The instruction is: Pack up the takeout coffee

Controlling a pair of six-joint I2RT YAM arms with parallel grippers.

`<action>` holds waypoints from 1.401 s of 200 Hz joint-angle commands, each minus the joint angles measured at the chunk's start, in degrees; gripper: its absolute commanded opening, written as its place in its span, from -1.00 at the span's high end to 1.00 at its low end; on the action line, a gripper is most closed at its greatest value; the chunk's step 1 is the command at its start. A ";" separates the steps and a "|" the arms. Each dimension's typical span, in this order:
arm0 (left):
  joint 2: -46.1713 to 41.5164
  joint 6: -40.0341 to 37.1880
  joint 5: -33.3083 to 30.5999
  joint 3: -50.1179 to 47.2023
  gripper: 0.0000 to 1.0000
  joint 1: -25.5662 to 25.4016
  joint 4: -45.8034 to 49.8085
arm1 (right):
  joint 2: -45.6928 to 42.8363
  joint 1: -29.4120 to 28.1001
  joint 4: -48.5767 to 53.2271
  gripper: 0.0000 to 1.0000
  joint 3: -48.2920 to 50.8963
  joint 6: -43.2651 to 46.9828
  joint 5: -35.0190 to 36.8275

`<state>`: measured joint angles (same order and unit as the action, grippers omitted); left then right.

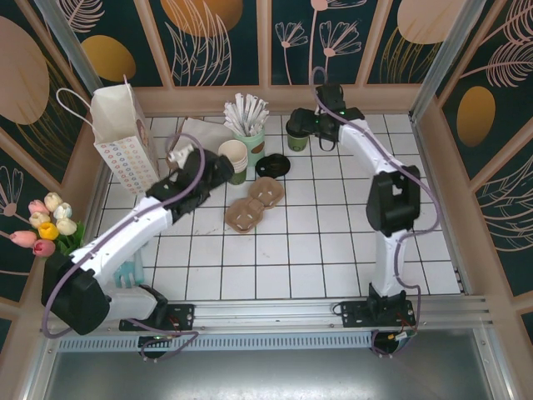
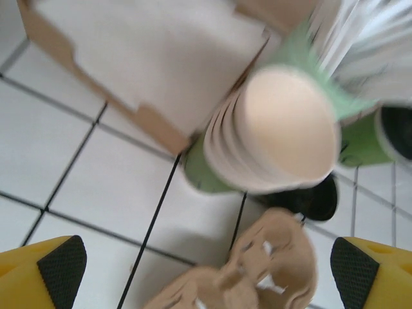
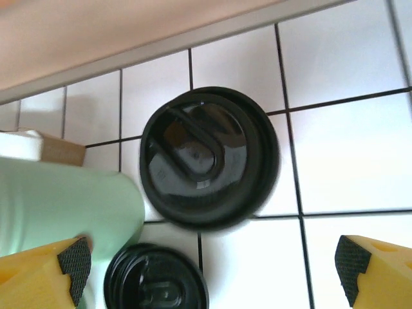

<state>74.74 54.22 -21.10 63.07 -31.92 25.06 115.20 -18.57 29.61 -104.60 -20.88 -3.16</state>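
Tiled table (image 1: 333, 250), seen from above, with the white paper bag (image 1: 121, 133) standing open at 10 o'clock from the table's centre. We mark the left arm (image 1: 133, 233) reaching toward 12 o'clock on the bag's side. The right arm (image 1: 387, 200) reaches to the far edge at 1 o'clock.

The brown pulp carrier (image 1: 254, 204) lies near the centre, well apart from the bag. The takeout coffee (image 1: 297, 137) stands upright at 1 o'clock from the centre with its dark lid on, so its long axis runs vertically. We judge the right arm much the nearer of the two.

In the top view the right gripper (image 1: 315, 123) sits just beside the cup, which lies at roughly 8 o'clock from it. In the right wrist view we look straight down on the lid, at 12 o'clock from the gap between the fingers. The mint holder (image 3: 64, 199) is at 9 o'clock and a loose black lid (image 3: 154, 290) at 7 o'clock.

The fingers (image 3: 71, 264) are spread to their widest, apart from the cup and holding nothing. We judge that the coming grasp needs them brought down either side of the cup wall.

The left gripper (image 2: 209, 264) is likewise spread wide and empty. It hangs above the carrier, with a stack of cream cups (image 2: 283, 129) at 12 o'clock.
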 commanded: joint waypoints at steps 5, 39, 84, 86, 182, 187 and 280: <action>-1.25 -8.27 -4.76 12.63 -0.97 5.01 12.35 | -15.63 -1.54 -10.60 -0.98 12.69 0.30 5.01; 0.96 -14.04 -9.35 26.98 -0.97 13.72 22.49 | -31.43 -1.91 -23.61 -0.98 32.51 0.90 0.78; 2.43 -6.89 -4.57 30.03 -0.97 22.36 24.17 | -43.11 -2.76 -33.65 -0.98 46.97 2.96 -1.85; 2.38 -6.31 -3.93 29.79 -0.97 22.87 23.33 | -43.36 -2.80 -33.71 -0.97 47.23 3.07 -1.68; 9.25 17.93 4.59 25.48 -0.97 34.48 19.42 | -47.37 -3.12 -30.30 -0.97 49.70 7.14 3.45; 9.98 18.59 4.89 25.84 -0.97 34.96 20.07 | -47.64 -3.12 -30.05 -0.97 49.97 7.21 3.74; 16.48 21.25 6.76 22.79 -0.77 37.90 14.25 | -50.87 -3.23 -27.75 -0.96 51.94 9.00 5.83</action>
<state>90.72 74.26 -15.16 87.37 5.50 41.93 65.71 -21.39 1.02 -52.86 -13.30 1.58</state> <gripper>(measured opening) 0.925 0.981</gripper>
